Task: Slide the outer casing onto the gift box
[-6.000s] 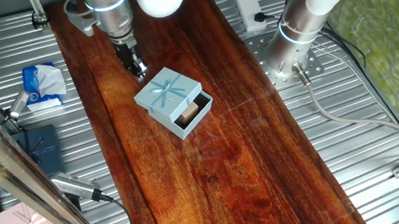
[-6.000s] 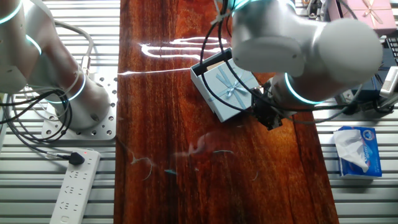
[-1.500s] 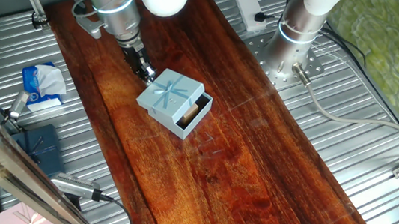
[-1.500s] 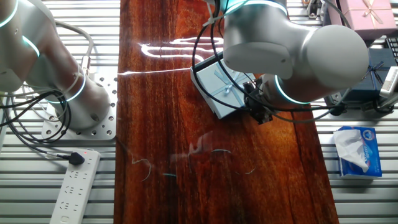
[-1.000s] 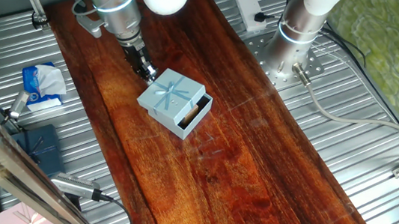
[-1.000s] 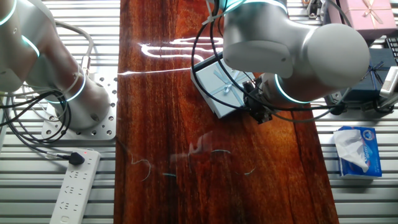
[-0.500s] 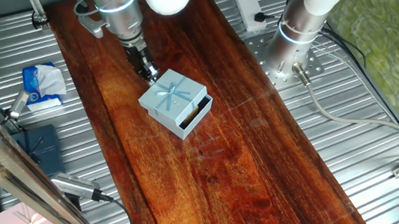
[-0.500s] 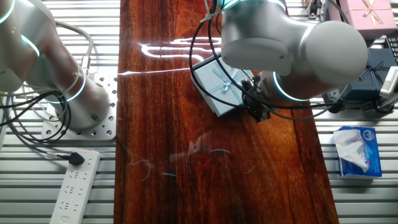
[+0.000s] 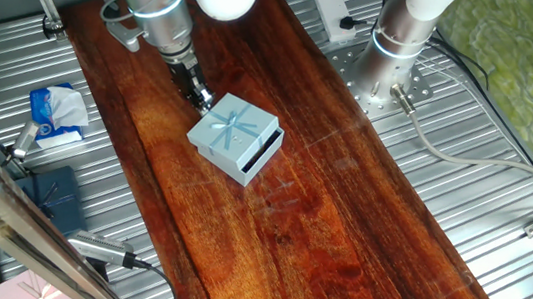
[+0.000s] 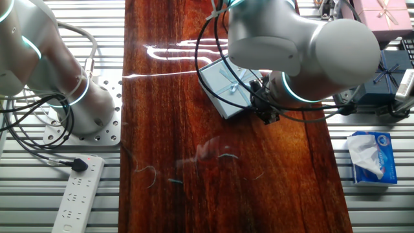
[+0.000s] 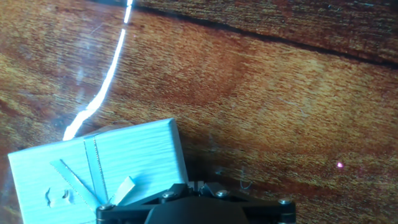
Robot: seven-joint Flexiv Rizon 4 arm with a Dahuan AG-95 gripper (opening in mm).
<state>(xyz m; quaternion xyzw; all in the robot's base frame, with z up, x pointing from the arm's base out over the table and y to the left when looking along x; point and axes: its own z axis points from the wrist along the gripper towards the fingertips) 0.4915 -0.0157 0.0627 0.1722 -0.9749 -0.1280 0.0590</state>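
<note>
The outer casing (image 9: 235, 133) is a pale-blue square sleeve with a ribbon bow, lying on the wooden board (image 9: 338, 228). It also shows in the other fixed view (image 10: 225, 88) and the hand view (image 11: 93, 163). The gift box (image 9: 268, 156) sits almost wholly inside it; only a dark slit shows at the sleeve's right end and the tan insert is hidden. My gripper (image 9: 197, 96) is shut, its tips touching the casing's upper-left edge. In the other fixed view the gripper (image 10: 267, 116) is by the casing's right corner, and the arm hides part of the casing. In the hand view the fingertips (image 11: 186, 188) are together beside the casing.
A tissue pack (image 9: 56, 112) and a dark navy box (image 9: 53, 196) lie left of the board on the metal table. A second arm's base (image 9: 397, 46) stands at the back right. A power strip (image 10: 76, 194) and a pink box (image 10: 378, 13) sit off the board.
My shut gripper has pushed the casing to the right along the board. The sleeve has slid further over the gift box, and the tan insert no longer shows.
</note>
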